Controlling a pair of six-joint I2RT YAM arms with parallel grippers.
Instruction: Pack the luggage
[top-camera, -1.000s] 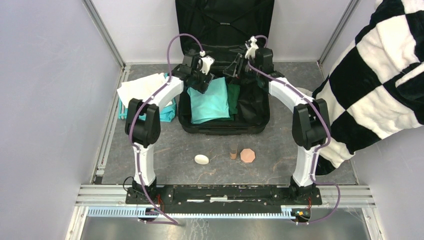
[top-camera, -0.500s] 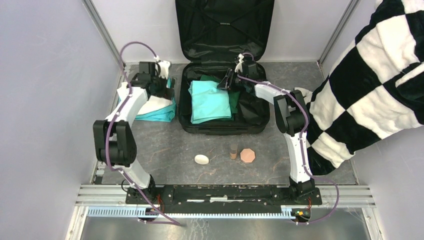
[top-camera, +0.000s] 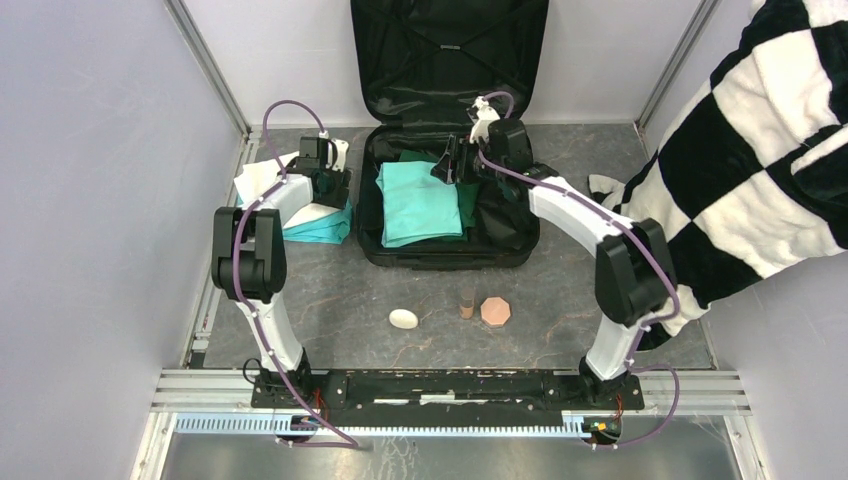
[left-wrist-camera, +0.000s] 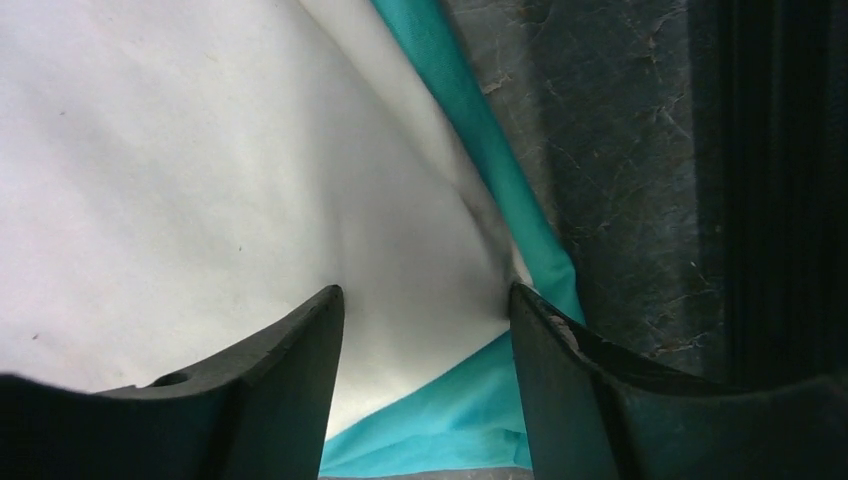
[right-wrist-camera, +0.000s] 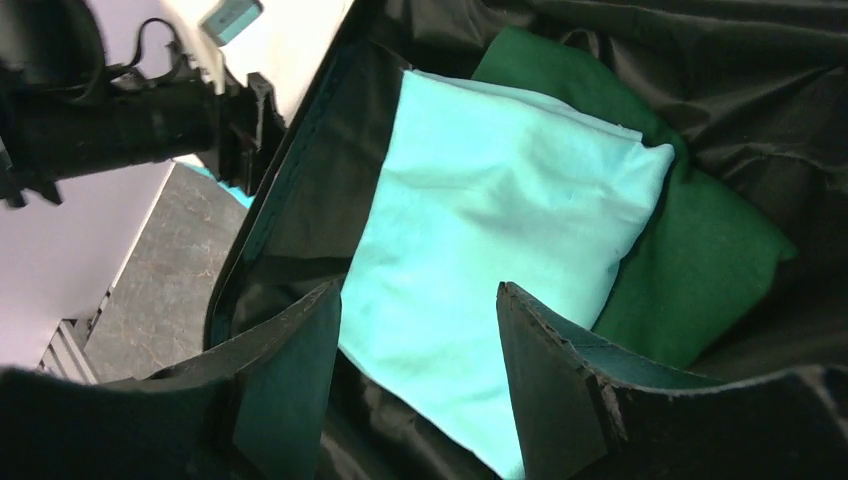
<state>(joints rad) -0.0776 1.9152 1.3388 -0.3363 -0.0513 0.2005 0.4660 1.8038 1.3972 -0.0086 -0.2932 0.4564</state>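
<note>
The luggage (top-camera: 505, 232) lies open at the back centre, its lid upright against the wall. Inside it a folded light-teal cloth (top-camera: 420, 203) overlaps a dark green cloth (top-camera: 467, 201). My right gripper (top-camera: 447, 165) hovers open over the rear of the luggage, and the light-teal cloth (right-wrist-camera: 500, 200) and green cloth (right-wrist-camera: 700, 270) show past its jaws (right-wrist-camera: 418, 295). Left of the luggage a white cloth (top-camera: 270, 178) lies on a teal cloth (top-camera: 320, 226). My left gripper (top-camera: 330, 186) stands open low over the white cloth (left-wrist-camera: 200, 180), with the teal cloth (left-wrist-camera: 440, 430) below.
A white oval object (top-camera: 403, 319), a small brown cylinder (top-camera: 467, 303) and a pink octagonal piece (top-camera: 495, 312) lie on the table in front of the luggage. A black-and-white checked blanket (top-camera: 760, 150) fills the right side.
My left gripper left the luggage and swung left to the cloth stack, coming down close over the white cloth. My right gripper stayed over the luggage and its jaws spread wider.
</note>
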